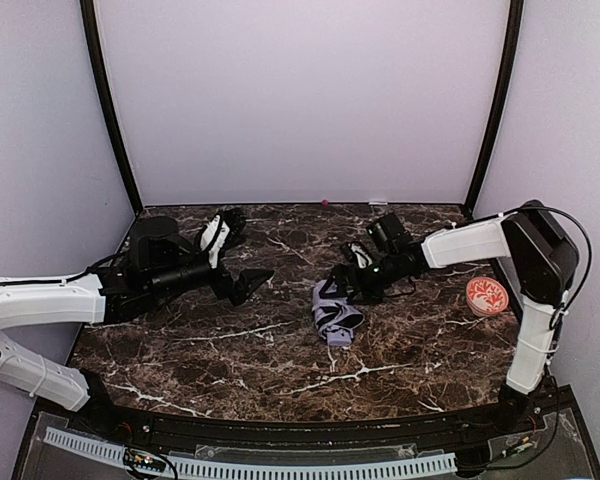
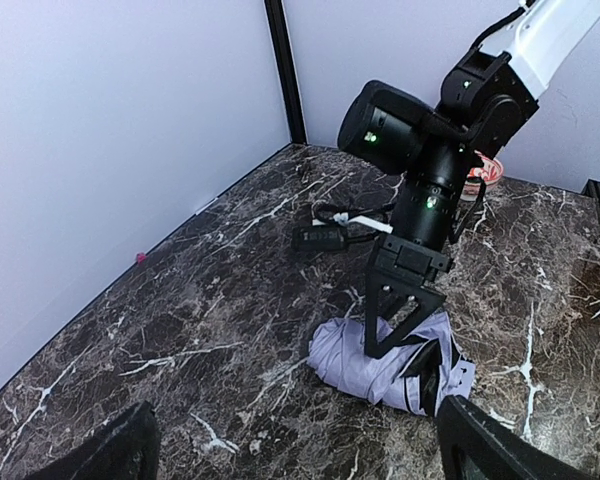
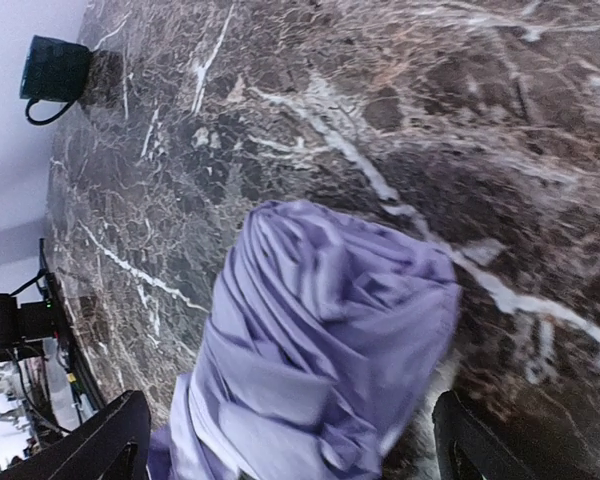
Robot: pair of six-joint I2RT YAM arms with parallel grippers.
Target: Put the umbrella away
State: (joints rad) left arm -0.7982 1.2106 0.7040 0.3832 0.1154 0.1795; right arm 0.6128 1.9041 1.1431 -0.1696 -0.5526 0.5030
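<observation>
Umbrella [image 1: 335,315] lies under the right gripper [image 2: 405,335], jaws spread wide, gripping nothing; left gripper [image 1: 238,257] also agape.

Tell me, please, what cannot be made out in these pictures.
Handle and shaft of the umbrella: too small in the top view; cut by the bottom edge, right wrist view.
Its middle: covered by the right hand in the left wrist view.
Pattern on the red-and-white disc: too small, top view; behind the right arm, left wrist view.
</observation>
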